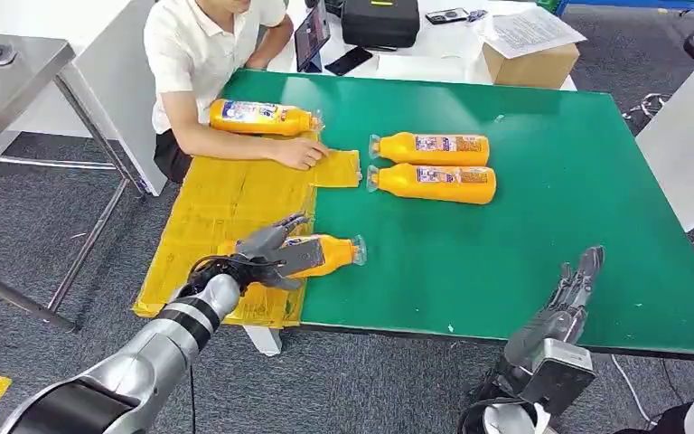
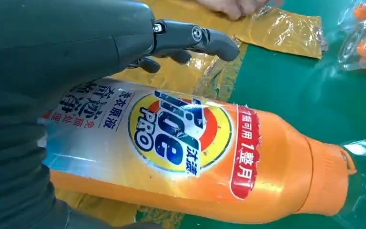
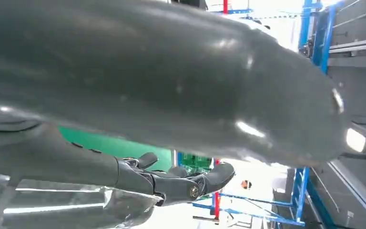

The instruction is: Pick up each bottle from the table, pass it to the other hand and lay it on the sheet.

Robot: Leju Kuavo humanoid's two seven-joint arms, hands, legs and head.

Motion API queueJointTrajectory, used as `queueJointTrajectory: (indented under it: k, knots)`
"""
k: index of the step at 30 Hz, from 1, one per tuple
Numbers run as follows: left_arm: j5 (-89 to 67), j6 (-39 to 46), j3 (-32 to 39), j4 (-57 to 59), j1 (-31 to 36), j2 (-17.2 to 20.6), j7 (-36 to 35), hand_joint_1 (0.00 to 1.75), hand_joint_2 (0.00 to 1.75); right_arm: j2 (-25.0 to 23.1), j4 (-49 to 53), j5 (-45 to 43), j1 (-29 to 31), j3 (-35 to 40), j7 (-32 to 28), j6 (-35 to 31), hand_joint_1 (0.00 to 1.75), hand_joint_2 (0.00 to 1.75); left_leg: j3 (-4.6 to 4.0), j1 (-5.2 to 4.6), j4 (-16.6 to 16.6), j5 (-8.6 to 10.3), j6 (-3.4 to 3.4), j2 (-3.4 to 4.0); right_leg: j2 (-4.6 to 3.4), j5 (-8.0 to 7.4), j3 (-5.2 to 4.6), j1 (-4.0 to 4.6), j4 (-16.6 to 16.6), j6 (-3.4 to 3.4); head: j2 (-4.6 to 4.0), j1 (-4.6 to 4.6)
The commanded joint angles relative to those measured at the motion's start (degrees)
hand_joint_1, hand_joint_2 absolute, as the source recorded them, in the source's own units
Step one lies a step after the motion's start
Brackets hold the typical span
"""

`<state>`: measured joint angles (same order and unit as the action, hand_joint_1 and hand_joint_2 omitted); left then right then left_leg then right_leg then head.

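L hand (image 1: 267,255) lies over an orange detergent bottle (image 1: 330,254) on its side at the yellow sheet's (image 1: 221,212) near-right edge, fingers spread across it, grip unclear. Person's hand (image 1: 300,154) presses sheet's far corner. R hand (image 1: 571,291), well right of sheet, fingers extended, holds nothing.

sheet (image 1: 217,203) on worktop's (image 1: 551,226) left; one bottle (image 1: 325,255) at its near edge, two bottles (image 1: 434,165) right, one (image 1: 260,117) behind.
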<state>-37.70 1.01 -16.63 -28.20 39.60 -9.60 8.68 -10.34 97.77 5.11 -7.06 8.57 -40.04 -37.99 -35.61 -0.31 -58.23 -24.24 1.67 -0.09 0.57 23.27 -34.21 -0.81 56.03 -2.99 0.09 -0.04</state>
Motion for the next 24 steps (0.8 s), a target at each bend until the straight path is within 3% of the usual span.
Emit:
queueJointTrajectory:
  k: [1, 2, 7, 9, 12, 15, 17, 18, 19, 21, 24]
  knots:
    - [-0.19, -0.01, -1.41, 3.18, 1.05, -0.29, 2.70, 0.00, 1.75, 0.66, -4.68, -0.10, 2.62, -0.62, 0.04, -0.78, 0.00, 0.00, 0.26, 0.06, 0.05, -0.07, -0.10, 0.13, -0.16, 0.01, 0.23, 0.05, -0.07, 0.10, 0.00, 0.00]
    - [0.43, 4.13, -1.35, 0.33, -0.79, -1.17, 4.77, 0.00, 1.75, 0.67, -4.21, 0.35, 2.09, -0.94, 0.04, -1.44, 0.00, 0.00, 0.22, 0.04, 0.07, -0.05, -0.08, 0.11, -0.14, 0.00, 0.20, 0.04, -0.08, 0.08, 0.00, 0.00]
    - [0.54, 5.48, -1.43, -0.78, -1.69, -2.04, 5.12, 0.00, 1.75, 0.99, -3.75, 0.20, 1.61, -0.88, 0.04, -1.43, 0.00, 0.00, 0.12, 0.03, 0.03, -0.04, -0.06, 0.04, -0.07, 0.02, 0.13, 0.03, -0.04, 0.06, 0.00, 0.02]
    - [3.65, 12.28, -1.91, -14.38, -9.31, -2.67, 12.08, 0.00, 1.75, 0.49, -2.33, 1.40, 0.19, -2.03, 0.04, -2.01, 0.00, 0.00, 0.22, 0.02, 0.06, -0.08, -0.07, 0.00, -0.03, 0.07, 0.23, 0.02, -0.06, 0.08, 0.00, 0.00]
    - [8.15, 23.01, -6.02, -37.91, -22.27, -3.61, 16.27, 0.00, 1.75, -0.98, -0.25, 3.89, -2.09, -4.53, 0.04, -2.01, 0.00, 0.00, 0.27, -0.04, 0.13, -0.08, -0.07, -0.05, 0.03, 0.11, 0.25, -0.04, -0.10, 0.06, 0.00, -0.02]
    - [5.36, 33.83, -12.66, -49.68, -28.08, -2.63, 20.29, 0.00, 1.75, -1.50, -0.16, 4.79, -2.33, -4.17, 0.04, -2.01, 0.00, 0.00, 0.35, -0.02, 0.05, -0.26, -0.09, 0.02, -0.06, 0.24, 0.31, -0.02, -0.05, 0.09, 0.00, 0.02]
    - [0.85, 38.99, -14.48, -52.64, -30.02, -2.88, 21.71, 0.00, 1.75, -2.65, 0.80, 6.50, -1.79, -4.34, 0.04, -2.01, 0.00, 0.00, 0.28, 0.01, -0.03, -0.32, -0.13, 0.12, -0.16, 0.24, 0.23, 0.01, 0.02, 0.11, 0.00, 0.00]
    - [-6.08, 38.99, -14.19, -52.23, -31.16, -3.62, 19.70, 0.00, 1.75, -4.41, 1.99, 10.20, -1.46, -5.65, 0.04, -2.01, 0.00, 0.00, 0.20, 0.00, -0.02, -0.30, -0.14, 0.15, -0.18, 0.21, 0.12, 0.01, 0.02, 0.10, 0.00, 0.00]
    - [-11.84, 38.80, -17.97, -49.36, -30.28, -1.85, 15.01, 0.00, 1.75, -5.01, 1.97, 8.59, -1.16, -5.73, 0.04, -2.01, 0.00, 0.00, 0.23, -0.02, -0.06, -0.34, -0.16, 0.14, -0.17, 0.30, 0.15, -0.01, 0.08, 0.07, 0.00, 0.00]
    - [-15.65, 38.99, -14.25, -50.08, -32.50, -3.96, 16.07, 0.00, 1.75, -5.27, 1.01, 9.54, -0.93, -6.19, 0.04, -2.01, 0.00, 0.00, 0.15, -0.02, 0.06, -0.24, -0.16, 0.05, -0.09, 0.25, 0.10, -0.02, -0.06, -0.03, 0.00, 0.00]
    - [-15.65, 38.99, -14.25, -50.08, -32.50, -3.96, 16.07, 0.00, 1.75, -5.27, 1.01, 9.54, -0.93, -6.19, 0.04, -2.01, 0.00, 0.00, 0.14, 0.02, 0.04, -0.24, -0.15, 0.06, -0.15, 0.25, 0.11, 0.02, -0.07, -0.02, 0.00, 0.00]
